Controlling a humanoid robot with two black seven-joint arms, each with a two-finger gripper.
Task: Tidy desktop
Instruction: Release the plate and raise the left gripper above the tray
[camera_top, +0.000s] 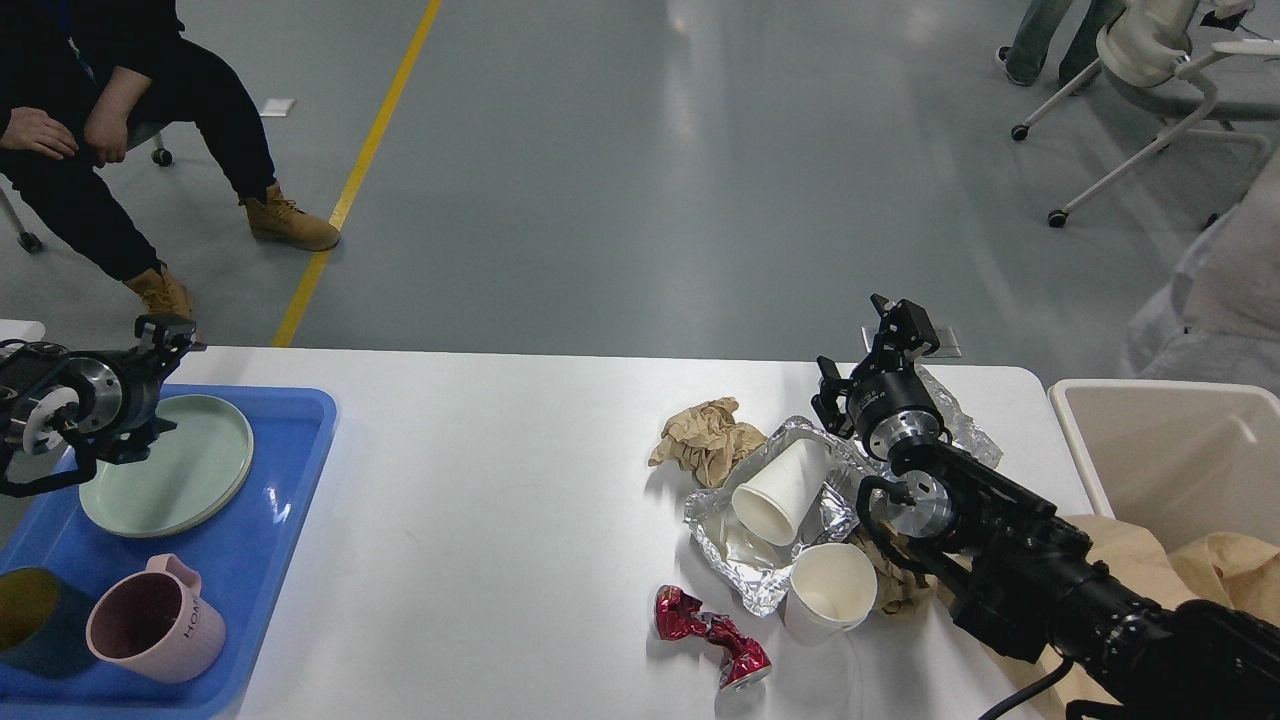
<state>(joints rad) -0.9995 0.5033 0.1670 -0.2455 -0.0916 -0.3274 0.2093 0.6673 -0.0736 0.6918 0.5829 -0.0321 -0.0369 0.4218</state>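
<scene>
My right gripper (868, 350) hangs over the far right part of the desk (480, 520), its two black fingers spread apart and holding nothing. Just below and to its left lies a crumpled foil tray (745, 575) with a white paper cup (780, 490) tipped on its side inside it, mouth toward me. A second white paper cup (832, 590) stands upright just nearer to me than the tray, touching its edge. Left of the gripper, beside the foil, sits a wad of brown paper (705, 440). A crushed red can (710, 635) lies nearer still, apart from the cups. To the right of the gripper stands a beige bin (1165, 440). My left gripper (165, 330) hovers over a blue tray (290, 480) at the desk's far left, just above a pale green plate (190, 470); I cannot tell how its fingers stand. A pink mug (155, 620) sits nearer on that tray.
</scene>
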